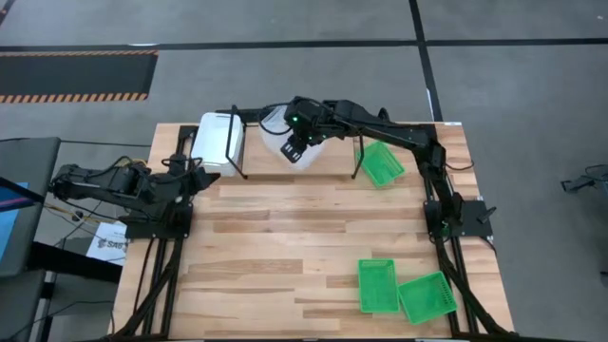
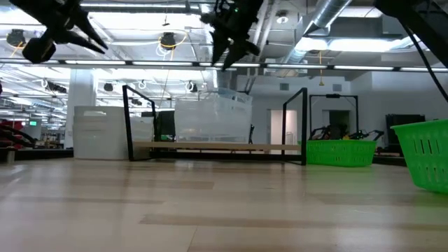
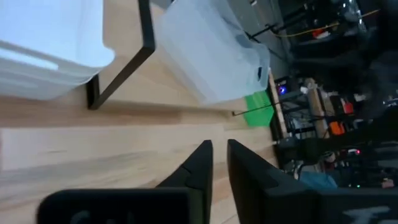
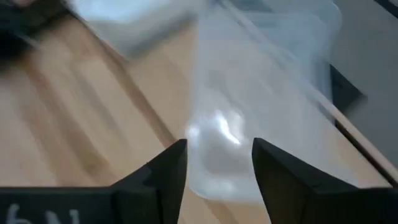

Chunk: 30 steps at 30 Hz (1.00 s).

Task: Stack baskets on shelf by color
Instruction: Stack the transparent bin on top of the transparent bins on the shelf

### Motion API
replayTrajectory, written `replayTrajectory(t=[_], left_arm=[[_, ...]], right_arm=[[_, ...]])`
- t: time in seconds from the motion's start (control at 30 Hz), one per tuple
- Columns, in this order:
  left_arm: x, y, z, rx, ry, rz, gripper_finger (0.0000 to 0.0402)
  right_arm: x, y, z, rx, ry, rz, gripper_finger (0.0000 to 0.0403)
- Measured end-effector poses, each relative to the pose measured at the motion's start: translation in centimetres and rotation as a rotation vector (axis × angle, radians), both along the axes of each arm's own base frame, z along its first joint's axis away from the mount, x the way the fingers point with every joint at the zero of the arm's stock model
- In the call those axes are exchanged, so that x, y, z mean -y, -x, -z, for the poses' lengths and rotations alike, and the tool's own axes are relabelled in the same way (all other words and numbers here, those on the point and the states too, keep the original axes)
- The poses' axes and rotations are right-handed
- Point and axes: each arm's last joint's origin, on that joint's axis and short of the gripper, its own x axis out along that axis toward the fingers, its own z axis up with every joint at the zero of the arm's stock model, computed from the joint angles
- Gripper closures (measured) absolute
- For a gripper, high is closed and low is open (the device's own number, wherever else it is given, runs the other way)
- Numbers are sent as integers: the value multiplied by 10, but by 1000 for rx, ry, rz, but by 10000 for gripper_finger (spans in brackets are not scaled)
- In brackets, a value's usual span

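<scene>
- Shelf point(image 1: 285, 169) is the landmark: white baskets point(image 1: 220, 142) sit beside its left end, and the clear baskets point(image 2: 212, 117) on its middle.
- Right gripper point(image 1: 294, 144) hangs above the clear baskets, fingers apart, holding nothing.
- Left gripper point(image 3: 214, 163) waits near the shelf's left end, fingers close together with a thin gap, empty.
- Green baskets point(image 1: 381, 162) lie beside the shelf's right end and at the table's front right.
- Advice: lift the right gripper straight up so the clear stack does not shift, then reach for a green one.
</scene>
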Motion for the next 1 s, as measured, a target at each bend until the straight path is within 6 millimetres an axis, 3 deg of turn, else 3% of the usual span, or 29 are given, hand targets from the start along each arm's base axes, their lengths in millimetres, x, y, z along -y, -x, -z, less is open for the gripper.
replayTrajectory(t=[0.13,0.3,0.53,0.83,1.0], left_arm=[[-3,3,-13,18,-29,-6,326],[-7,8,-29,48,-78,-52,283],[-11,11,-39,56,-114,-89,267],[-14,14,-35,2,-122,-131,273],[-16,15,-35,0,-122,-149,274]], right_arm=[[12,17,11,-217,91,110,211],[29,30,16,-309,74,163,220],[36,48,21,-454,69,228,227],[37,38,56,-461,7,196,229],[32,26,55,-350,-9,162,232]])
